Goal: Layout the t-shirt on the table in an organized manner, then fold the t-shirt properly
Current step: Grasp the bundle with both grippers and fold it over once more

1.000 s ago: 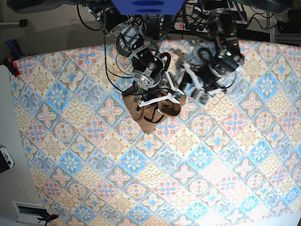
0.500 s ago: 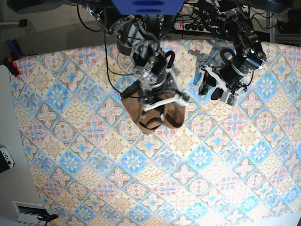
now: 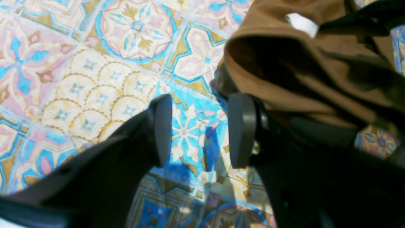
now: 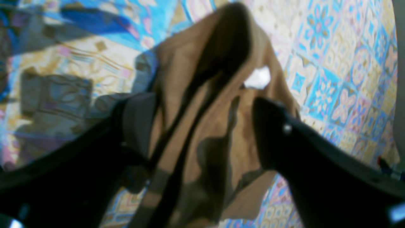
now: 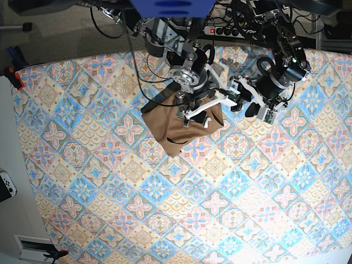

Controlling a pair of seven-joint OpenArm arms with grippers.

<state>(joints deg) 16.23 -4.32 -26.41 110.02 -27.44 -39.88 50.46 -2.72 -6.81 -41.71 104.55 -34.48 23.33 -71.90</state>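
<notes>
The tan t-shirt [image 5: 179, 125] lies in a bunched heap on the patterned table [image 5: 110, 181], near its far edge. My right gripper [image 5: 204, 114] hovers over the heap's right side. In the right wrist view its jaws stand open [image 4: 205, 129], wide apart, with the t-shirt [image 4: 196, 104] and its white tag [image 4: 258, 77] between and below the fingers. My left gripper [image 5: 243, 104] sits just right of the heap. It is open [image 3: 201, 129] with only the table [image 3: 95, 63] between its pads, and the t-shirt [image 3: 316, 63] lies beyond its right finger.
A power strip [image 5: 220, 30] and loose cables lie beyond the table's far edge, behind both arms. A red clamp [image 5: 14, 77] sits at the table's left corner. A white controller [image 5: 5, 184] lies off the left side.
My right gripper has opened and shifted to the right and up; the t-shirt has settled onto the table in a flatter heap. The left arm swung right earlier and now holds still.
</notes>
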